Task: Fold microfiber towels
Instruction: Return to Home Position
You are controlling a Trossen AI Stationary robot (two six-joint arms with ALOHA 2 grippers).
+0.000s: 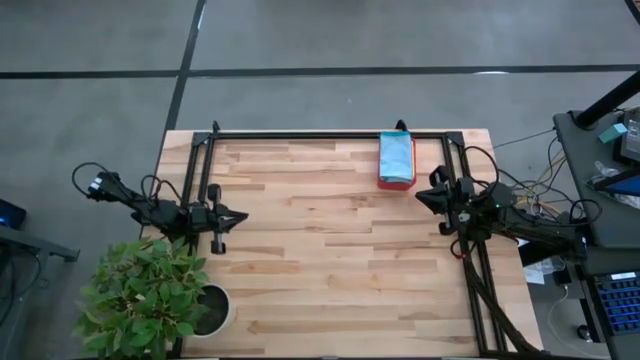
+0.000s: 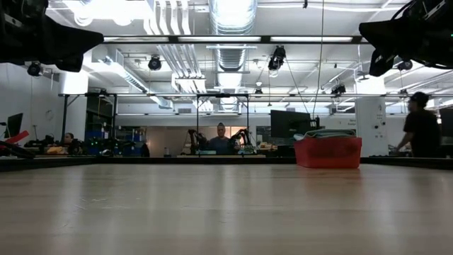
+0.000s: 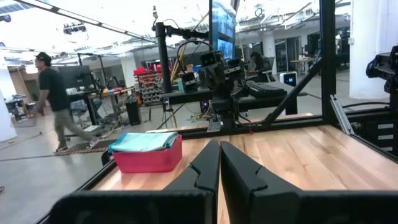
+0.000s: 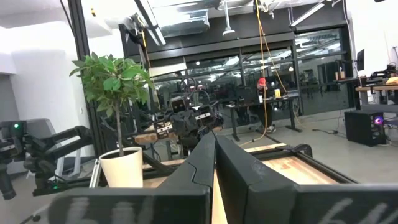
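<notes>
Both grippers are seen clenched on nothing. The left gripper [image 3: 219, 144] is held raised over the left edge of the table [image 1: 330, 260] and pointed inward. The right gripper [image 4: 214, 134] is held raised over the right edge, near the red bin [image 1: 397, 183], with its fingers likewise pressed together and empty. The microfiber towels [image 3: 142, 142] are found stacked inside that bin at the table's far right. A light blue towel [image 1: 397, 155] lies on top, and no cloth is seen outside the bin. From this, the folding and stowing are judged to be finished, and the step in hand is taken to be the arms parking at rest. Little is called for next beyond settling each arm on its own side, unless further cloths are supplied. A potted plant [image 1: 150, 290] is placed at the near left corner, close beside the left arm, and could be brushed if that arm were swung back and down. A black frame [image 1: 330, 135] is set around the table's far and side edges, and the bin rests just inside its far rail. Beyond the table, a person [image 2: 423, 127] is seen standing in the room, well apart from both arms.
</notes>
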